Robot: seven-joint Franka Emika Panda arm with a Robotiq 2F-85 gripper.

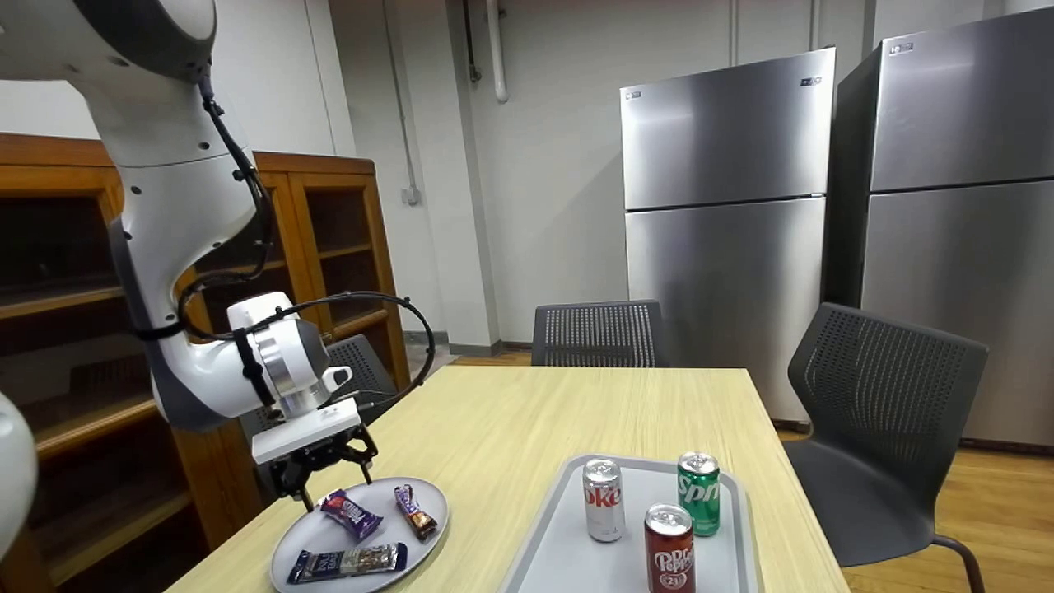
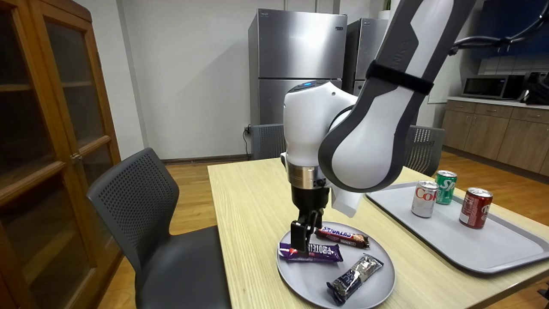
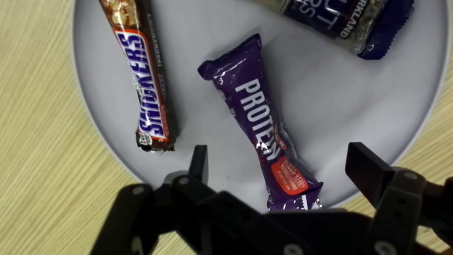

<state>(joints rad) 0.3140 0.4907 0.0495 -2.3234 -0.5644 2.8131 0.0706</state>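
My gripper (image 3: 278,156) is open and empty, with its black fingers wide apart. It is nearest to a purple protein bar (image 3: 258,113), whose lower end lies between the fingers in the wrist view; they appear apart from it. The gripper also shows low over the round grey plate's edge in both exterior views (image 1: 339,492) (image 2: 303,240). The plate (image 3: 226,170) also holds a Snickers bar (image 3: 145,85), left of the protein bar in the wrist view, and a dark blue nut bar (image 3: 332,21) at upper right, partly cut off. The protein bar's lower tip is hidden by the gripper body.
A grey tray (image 1: 568,535) on the wooden table (image 1: 576,412) bears a Diet Coke can (image 1: 603,502), a Sprite can (image 1: 698,494) and a Dr Pepper can (image 1: 669,548). Dark chairs (image 2: 141,214) stand round the table. A wooden cabinet (image 2: 64,150) stands behind.
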